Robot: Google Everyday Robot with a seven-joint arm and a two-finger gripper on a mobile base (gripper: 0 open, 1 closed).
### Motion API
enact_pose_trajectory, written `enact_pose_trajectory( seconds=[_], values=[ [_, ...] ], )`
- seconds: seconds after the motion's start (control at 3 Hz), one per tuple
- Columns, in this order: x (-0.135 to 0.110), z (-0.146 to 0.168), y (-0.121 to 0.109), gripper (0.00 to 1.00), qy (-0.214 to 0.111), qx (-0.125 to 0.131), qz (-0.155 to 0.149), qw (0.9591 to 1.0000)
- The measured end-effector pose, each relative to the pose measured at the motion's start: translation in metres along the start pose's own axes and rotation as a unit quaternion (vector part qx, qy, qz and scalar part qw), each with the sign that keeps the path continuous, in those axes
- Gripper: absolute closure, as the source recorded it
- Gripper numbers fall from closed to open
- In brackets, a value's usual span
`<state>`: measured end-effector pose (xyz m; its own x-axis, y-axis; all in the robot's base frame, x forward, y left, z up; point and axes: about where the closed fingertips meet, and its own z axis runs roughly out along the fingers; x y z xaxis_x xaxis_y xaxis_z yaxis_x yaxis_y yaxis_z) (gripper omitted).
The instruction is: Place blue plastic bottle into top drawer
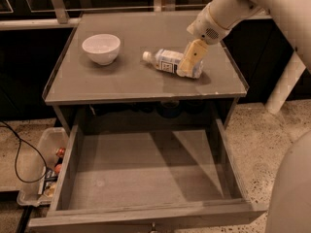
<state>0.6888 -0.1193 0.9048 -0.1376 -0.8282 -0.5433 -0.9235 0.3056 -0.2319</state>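
Note:
The blue plastic bottle (166, 61) lies on its side on the grey cabinet top (126, 79), white cap pointing left toward the bowl. My gripper (188, 62) hangs from the cream arm that comes in from the upper right, and sits right over the bottle's base end, covering it. The top drawer (146, 171) is pulled wide open below the cabinet top; its flat grey bottom holds nothing. A small handle shows at its front centre (153, 227).
A white bowl (101, 47) stands on the cabinet top at the left. A clear plastic bin (43, 163) with small items sits on the floor left of the drawer, beside a black cable (17, 154). A white post (284, 84) stands at the right.

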Motion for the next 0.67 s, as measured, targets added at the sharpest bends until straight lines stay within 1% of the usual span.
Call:
enact_pose_trajectory(
  seconds=[0.33,0.67],
  values=[
    [0.007,0.023,-0.003,0.00,0.012,-0.010,0.013,0.9998],
    [0.017,0.041,0.000,0.00,0.022,-0.023,0.028,0.9991]
  ],
)
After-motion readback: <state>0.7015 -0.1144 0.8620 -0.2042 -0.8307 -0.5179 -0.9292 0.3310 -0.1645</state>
